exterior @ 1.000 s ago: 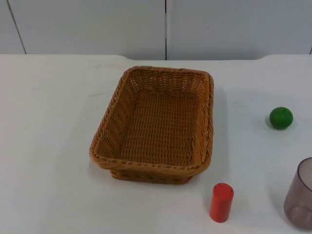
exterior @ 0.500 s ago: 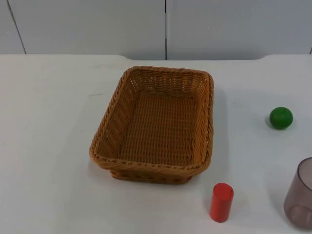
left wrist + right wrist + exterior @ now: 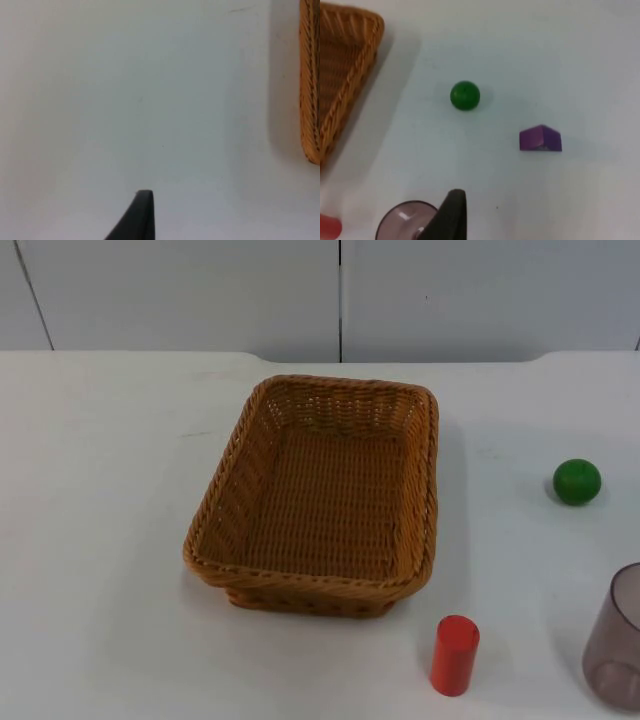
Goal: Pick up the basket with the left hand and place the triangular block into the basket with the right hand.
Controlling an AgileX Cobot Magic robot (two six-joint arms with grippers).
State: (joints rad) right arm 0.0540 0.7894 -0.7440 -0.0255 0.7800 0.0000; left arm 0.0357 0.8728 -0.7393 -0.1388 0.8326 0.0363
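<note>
Basket (image 3: 322, 498) sits empty mid-tabletop (image 3: 100, 540). Purple triangular block (image 3: 540, 138) lies on the tabletop near green ball (image 3: 465, 95). Red cylinder (image 3: 454, 655) and tinted cup (image 3: 618, 638) stand in front. Left pincer (image 3: 137, 217) hovers beside the basket, right pincer (image 3: 451, 215) over the cup; opening of either: can't tell. No labels or writing legible.

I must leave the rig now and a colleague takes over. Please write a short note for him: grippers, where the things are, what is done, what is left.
Left gripper: above bare table, beside the basket; holds nothing.
Right gripper: above the table's right part, holds nothing.
Basket stands on the table, empty. Purple triangular block lies on the table beyond the green ball, away from the basket.
Done: nothing yet.
Left: lift the basket with the left gripper, then put the block in it with the right.
</note>
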